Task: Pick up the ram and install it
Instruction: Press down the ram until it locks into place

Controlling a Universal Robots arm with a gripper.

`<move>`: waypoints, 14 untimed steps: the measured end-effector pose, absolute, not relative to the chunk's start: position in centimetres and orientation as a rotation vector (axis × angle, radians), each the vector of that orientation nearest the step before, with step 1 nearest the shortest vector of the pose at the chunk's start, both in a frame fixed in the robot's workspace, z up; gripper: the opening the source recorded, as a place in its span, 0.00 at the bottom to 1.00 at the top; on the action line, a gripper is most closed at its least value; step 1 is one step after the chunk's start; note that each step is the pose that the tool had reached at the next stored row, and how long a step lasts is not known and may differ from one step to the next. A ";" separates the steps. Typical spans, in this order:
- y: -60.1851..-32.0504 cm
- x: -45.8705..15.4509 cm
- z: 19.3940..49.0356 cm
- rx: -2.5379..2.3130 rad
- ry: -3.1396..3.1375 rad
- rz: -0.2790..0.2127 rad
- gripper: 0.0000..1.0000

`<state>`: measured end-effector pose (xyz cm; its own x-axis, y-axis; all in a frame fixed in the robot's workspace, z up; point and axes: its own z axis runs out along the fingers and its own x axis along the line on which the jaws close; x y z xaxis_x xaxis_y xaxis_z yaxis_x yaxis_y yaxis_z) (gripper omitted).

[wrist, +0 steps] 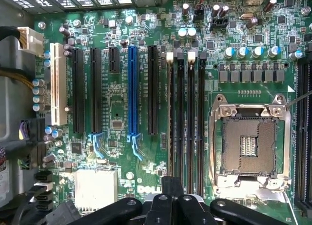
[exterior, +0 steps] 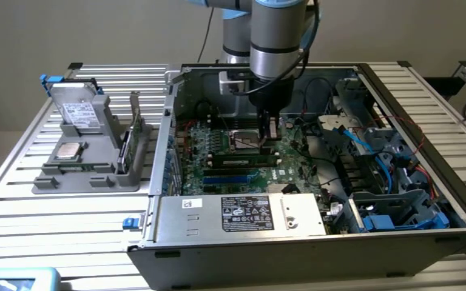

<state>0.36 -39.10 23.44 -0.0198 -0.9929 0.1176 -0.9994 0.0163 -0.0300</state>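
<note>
Slatted table bears an open computer case; cables flank the tightly closed tool above the motherboard.

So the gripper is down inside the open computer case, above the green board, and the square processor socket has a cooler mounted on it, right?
Not quite. The gripper is inside the computer case above the green board, but the processor socket is bare: the wrist view shows its metal frame with nothing mounted on it.
</note>
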 end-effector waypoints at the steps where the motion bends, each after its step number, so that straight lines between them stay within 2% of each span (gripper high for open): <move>1: -39.1 0.4 23.4 2.155 -2.194 0.161 0.11; 14: -39.1 0.4 23.0 2.157 -2.195 0.167 0.11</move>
